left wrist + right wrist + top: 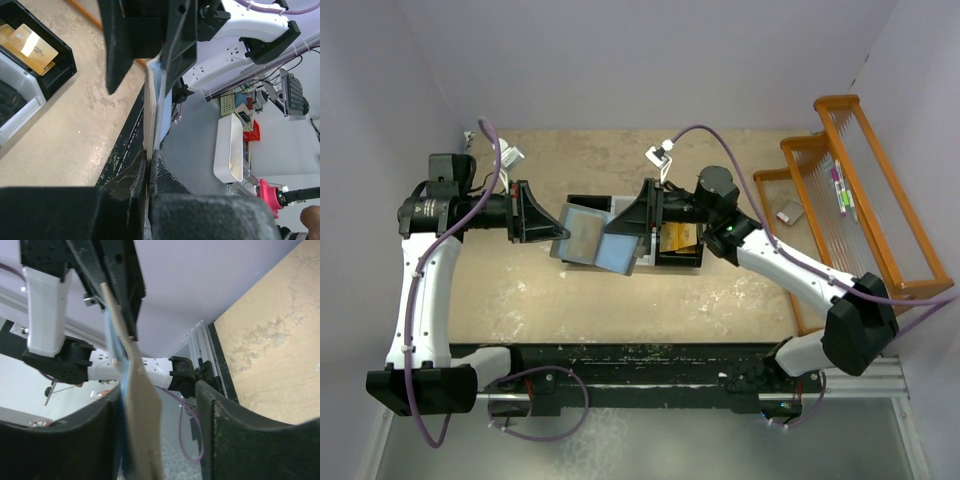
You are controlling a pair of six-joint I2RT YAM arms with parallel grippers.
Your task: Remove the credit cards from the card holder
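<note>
The grey-blue card holder hangs open above the table between both arms. My left gripper is shut on its left edge; in the left wrist view the holder shows edge-on, pinched between the jaws. My right gripper stands at the holder's right edge. In the right wrist view its jaws are open around the holder, which rests near the left finger with a gap to the right one. Orange-gold credit cards lie in the tray below. I cannot tell whether cards sit inside the holder.
A black-and-white bin tray sits under the holder and the right gripper. An orange wire rack with markers stands along the right wall. Purple cables loop off both arms.
</note>
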